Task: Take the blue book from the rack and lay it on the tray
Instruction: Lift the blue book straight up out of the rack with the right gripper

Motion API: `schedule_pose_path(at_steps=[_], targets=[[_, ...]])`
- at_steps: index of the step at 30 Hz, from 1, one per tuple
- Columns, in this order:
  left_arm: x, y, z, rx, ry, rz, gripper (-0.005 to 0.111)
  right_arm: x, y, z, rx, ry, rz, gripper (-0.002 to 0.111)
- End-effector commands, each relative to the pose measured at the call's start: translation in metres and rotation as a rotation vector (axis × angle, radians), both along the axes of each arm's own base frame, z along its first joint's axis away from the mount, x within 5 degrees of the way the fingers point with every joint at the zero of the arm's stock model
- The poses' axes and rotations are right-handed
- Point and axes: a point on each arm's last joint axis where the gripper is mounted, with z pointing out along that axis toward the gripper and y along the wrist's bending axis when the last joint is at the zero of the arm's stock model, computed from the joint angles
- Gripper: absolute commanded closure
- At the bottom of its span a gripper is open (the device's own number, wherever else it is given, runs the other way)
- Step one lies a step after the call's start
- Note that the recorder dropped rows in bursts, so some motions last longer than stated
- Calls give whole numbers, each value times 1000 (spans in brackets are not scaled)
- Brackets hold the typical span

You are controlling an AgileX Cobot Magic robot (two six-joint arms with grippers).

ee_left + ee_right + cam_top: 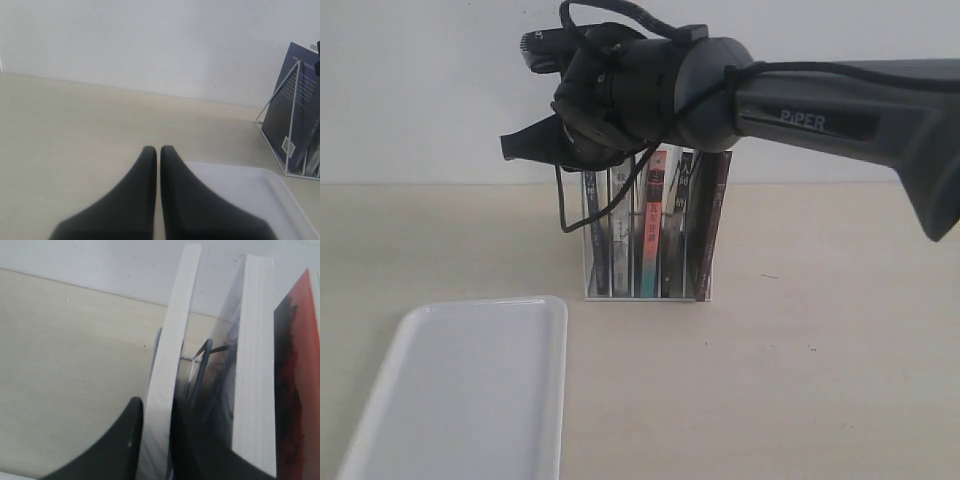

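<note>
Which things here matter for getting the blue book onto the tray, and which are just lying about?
In the job: blue book, rack, tray, right gripper closing on the book's top edge.
Just there: red-and-teal-spined book, dark books beside it, left gripper, shut and empty.

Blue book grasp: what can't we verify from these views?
- Cover of the blue book: right wrist view shows only its white page edge, between the right gripper's fingers.
- Book tops in the rack: exterior view, hidden behind the right arm.
- Near end of the tray: exterior view, cut by the frame.
- Titles on the spines: exterior view, too small.
</note>
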Motion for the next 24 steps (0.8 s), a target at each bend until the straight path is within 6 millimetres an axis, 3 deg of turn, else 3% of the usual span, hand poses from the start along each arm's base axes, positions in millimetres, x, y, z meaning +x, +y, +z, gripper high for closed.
schedule_pose_path(at_steps=[1,3,7,17,24], targets=[[0,0,2,-17,-8,4,103,2,-2,-1,-10,-3,-15,92],[0,0,2,-17,-8,4,103,3,-3,0,-20,-17,-20,108],[0,0,2,-17,-8,4,103,2,-5,6,-30,-41,-18,108],[0,0,2,-17,-8,4,103,-10,-20,57,-20,-126,-25,108],[0,0,2,-17,-8,4,103,-19,-26,78,-51,-160,-7,108]])
